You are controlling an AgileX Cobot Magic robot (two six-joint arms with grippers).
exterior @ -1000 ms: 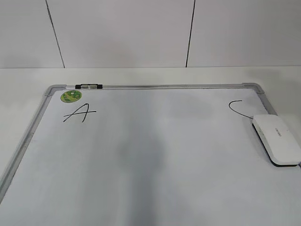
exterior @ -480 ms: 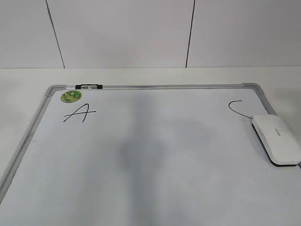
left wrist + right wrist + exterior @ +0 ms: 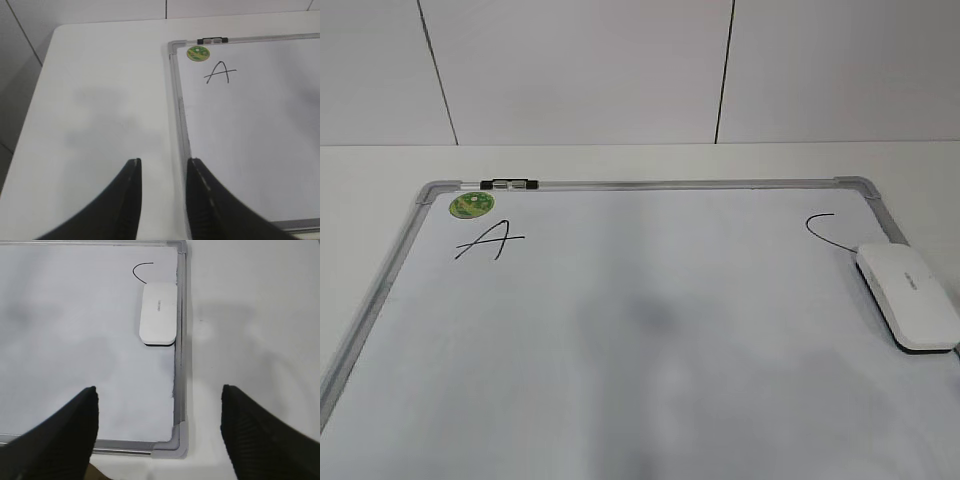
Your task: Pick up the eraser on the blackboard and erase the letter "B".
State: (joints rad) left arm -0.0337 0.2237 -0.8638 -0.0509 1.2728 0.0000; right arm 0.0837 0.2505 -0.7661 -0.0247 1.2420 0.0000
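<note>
Two grippers hang back: right gripper spread wide, empty; left gripper narrowly parted, holding nothing. Eraser lies flat at 3 o'clock on the whiteboard, covering the C's tail; no "B" visible, judged erased already. No containers present.

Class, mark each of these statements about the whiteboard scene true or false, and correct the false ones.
1. The eraser lies on the whiteboard near its right frame. True.
2. The right tool is clamped on the eraser. False: its jaws are wide apart and the eraser lies free, far from them.
3. A letter B is visible mid-board. False: only the A and the C show.
4. The green sticker sits above the A. True.
5. The eraser covers the A. False: it overlaps the C's tail.
</note>
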